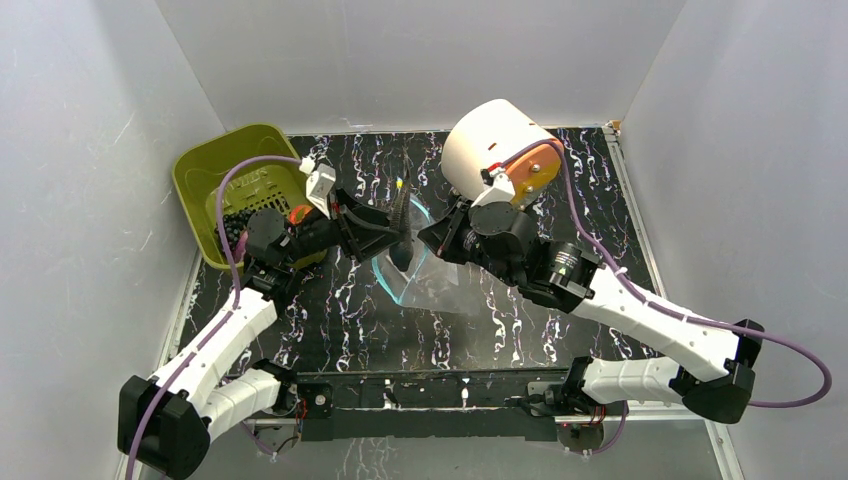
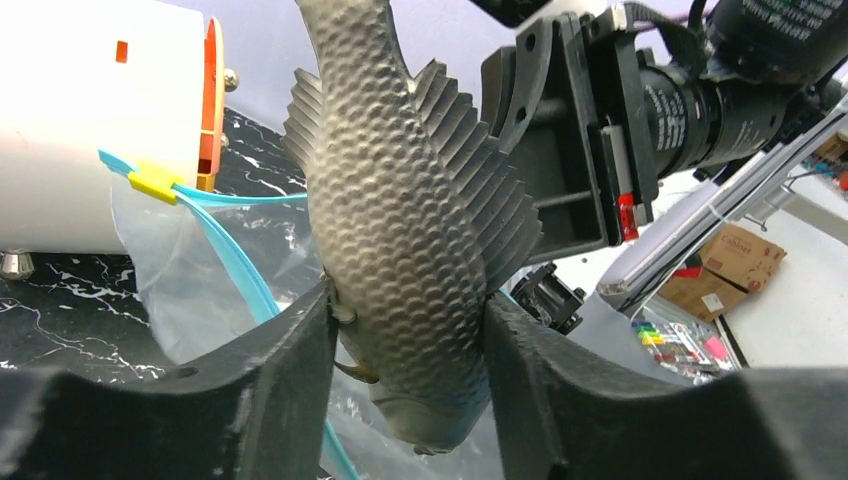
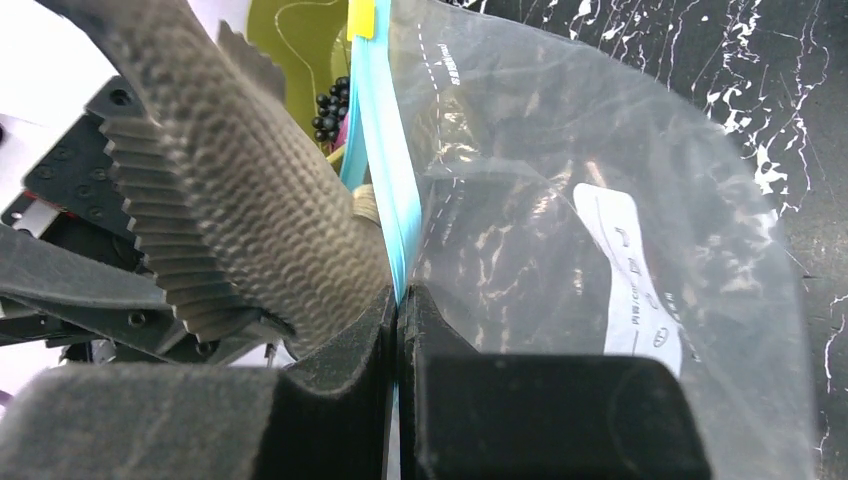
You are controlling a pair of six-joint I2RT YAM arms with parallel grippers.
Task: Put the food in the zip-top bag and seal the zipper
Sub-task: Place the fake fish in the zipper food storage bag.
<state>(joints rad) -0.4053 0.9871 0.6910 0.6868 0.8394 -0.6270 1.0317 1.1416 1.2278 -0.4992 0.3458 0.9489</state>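
A grey scaly fish [image 2: 400,220] hangs head down, my left gripper [image 2: 410,340] around its body. From above, the fish [image 1: 403,257] is at the open mouth of the clear zip-top bag [image 1: 445,290]. My right gripper [image 3: 400,297] is shut on the teal zipper [image 3: 385,160] strip, holding one edge of the mouth up, with the fish [image 3: 250,190] just to its left. A yellow slider [image 2: 155,182] sits at the strip's far end. The bag [image 3: 560,200] shows a white label and nothing else inside. A dark grape cluster [image 3: 333,110] lies in the basket.
The olive-green slotted basket [image 1: 235,180] stands at the back left with grapes [image 1: 232,228] and an orange piece [image 1: 298,213] in it. A white cylinder [image 1: 495,145] with an orange end lies behind the bag. White walls close in the black marbled table [image 1: 350,320].
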